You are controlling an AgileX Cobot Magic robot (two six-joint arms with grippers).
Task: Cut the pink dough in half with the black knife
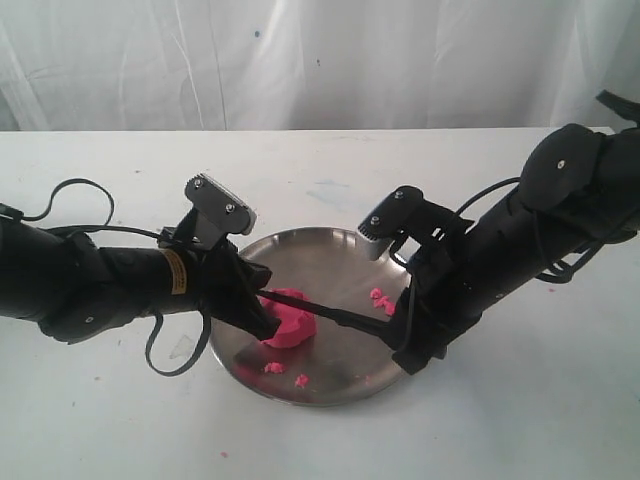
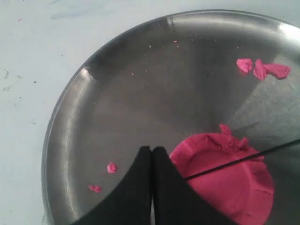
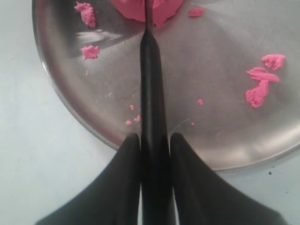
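Right gripper is clamped on the knife handle. The blade lies across the top of the dough, which sits on the steel plate on the left arm's side. Left gripper has its fingers pressed together, holding nothing, tips right at the dough's edge. We'd push the blade straight down, kept level so it meets the plate along its whole length, with the left fingers bracing the lump against sliding. Yellow sticker on the left arm: print too small to read. No other writing visible.
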